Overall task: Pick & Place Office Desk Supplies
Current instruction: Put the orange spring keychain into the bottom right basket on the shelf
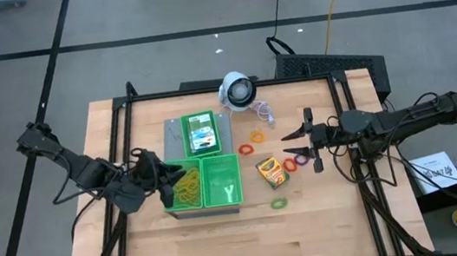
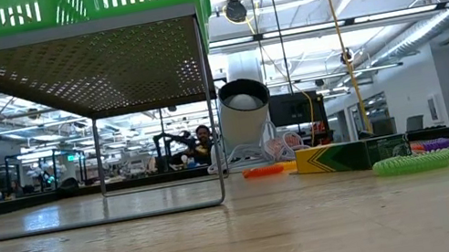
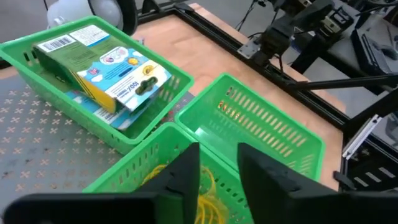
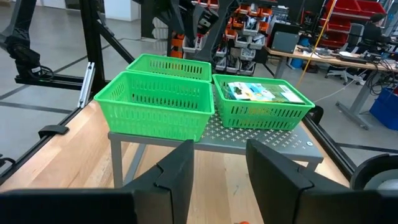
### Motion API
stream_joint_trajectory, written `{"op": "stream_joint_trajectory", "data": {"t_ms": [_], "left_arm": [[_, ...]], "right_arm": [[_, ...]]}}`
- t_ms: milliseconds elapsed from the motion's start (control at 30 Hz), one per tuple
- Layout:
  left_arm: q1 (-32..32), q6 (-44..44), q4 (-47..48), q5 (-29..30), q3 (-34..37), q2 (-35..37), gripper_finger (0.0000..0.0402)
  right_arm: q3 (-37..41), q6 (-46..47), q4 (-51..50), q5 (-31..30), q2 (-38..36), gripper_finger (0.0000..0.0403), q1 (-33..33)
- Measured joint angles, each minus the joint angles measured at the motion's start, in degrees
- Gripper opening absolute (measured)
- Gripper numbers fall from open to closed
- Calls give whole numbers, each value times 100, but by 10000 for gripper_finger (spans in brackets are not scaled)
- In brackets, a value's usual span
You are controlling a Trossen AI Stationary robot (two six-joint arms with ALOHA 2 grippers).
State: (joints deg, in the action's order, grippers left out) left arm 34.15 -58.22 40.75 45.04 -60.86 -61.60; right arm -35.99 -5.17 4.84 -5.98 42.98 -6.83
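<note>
Two green packs with blue-and-white labels lie in the far green tray (image 1: pixel 200 134). A crayon box (image 1: pixel 271 171) lies flat on the table, also in the low view (image 2: pixel 350 155). Tan-yellow rubber bands (image 1: pixel 187 187) fill the near left tray (image 3: pixel 134 177). Loose bands lie on the wood: orange (image 1: pixel 257 136), red (image 1: pixel 246 149) and green (image 1: pixel 280 202). My left gripper (image 1: pixel 168 183) hovers open over the yellow bands (image 3: pixel 208 186). My right gripper (image 1: pixel 296 146) hangs open above the table, just right of the lone crayon box, and faces the trays (image 4: pixel 221 168).
The three green trays sit on a grey perforated stand (image 4: pixel 267 134) raised on thin legs (image 2: pixel 207 101). A white round device (image 1: pixel 238 90) with a cord stands at the far edge. More small bands (image 1: pixel 296 163) lie under the right gripper. Bare wood lies along the near edge.
</note>
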Motion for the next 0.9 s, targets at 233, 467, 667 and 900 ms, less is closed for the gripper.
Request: {"op": "stream_joint_trajectory", "data": {"t_ms": [233,467,667,900], "left_arm": [[0,726,-106,3,0,114,194],[-99,1967,-448,90,-11,482,228],[-387,2370,-395,-13,68,688,230],[-978,3185,-2013,-944,1355,1366,230]], "right_arm": [[0,0,-14,0,0,134,0],[0,222,-363,0,0,134,0],[320,367,-309,-5,0,134,0],[840,514,-180,-1116,16,134,19]]}}
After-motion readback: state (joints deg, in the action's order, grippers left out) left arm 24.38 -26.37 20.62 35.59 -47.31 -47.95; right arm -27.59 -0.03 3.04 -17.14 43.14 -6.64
